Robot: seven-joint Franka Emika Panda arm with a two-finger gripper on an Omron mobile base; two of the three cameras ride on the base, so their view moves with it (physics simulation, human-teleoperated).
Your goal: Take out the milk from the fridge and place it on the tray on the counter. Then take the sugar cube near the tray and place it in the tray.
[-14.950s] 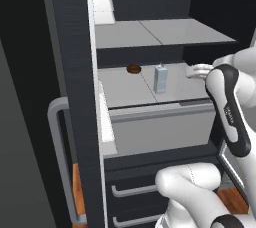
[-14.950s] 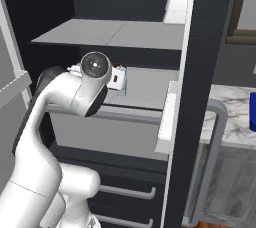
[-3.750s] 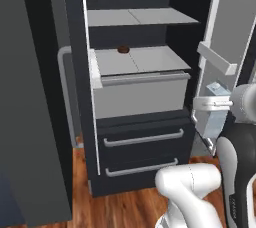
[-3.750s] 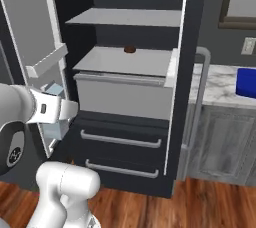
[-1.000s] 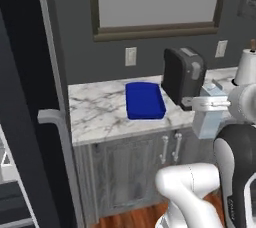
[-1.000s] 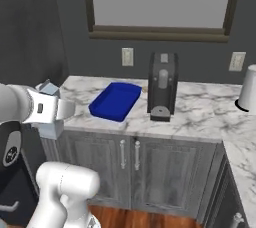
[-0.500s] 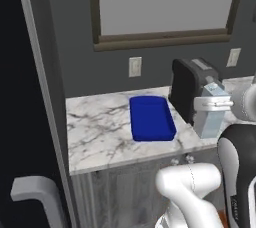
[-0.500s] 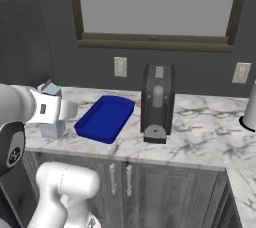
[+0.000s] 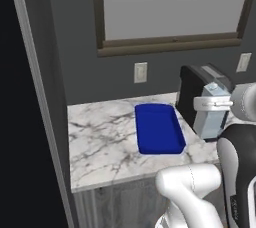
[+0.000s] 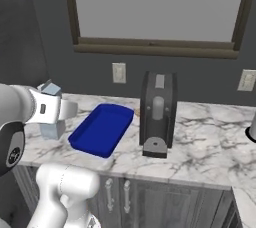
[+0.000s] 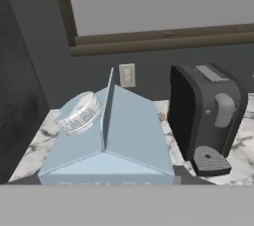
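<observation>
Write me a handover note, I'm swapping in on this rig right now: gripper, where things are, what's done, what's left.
Gripper: shut on the milk, carried upright above the counter, beside the coffee machine.
Tray: on the counter, nothing in it.
Sugar cube: too small to make out.
Done: milk is out of the fridge.
Left: set the milk in the tray, then find the sugar cube near the tray and put it in.

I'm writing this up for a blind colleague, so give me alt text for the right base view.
The robot's gripper holds the milk carton upright above the white marble counter, just left of the empty blue tray. A dark coffee machine stands to the tray's right, below a wood-framed window and a wall outlet.
</observation>
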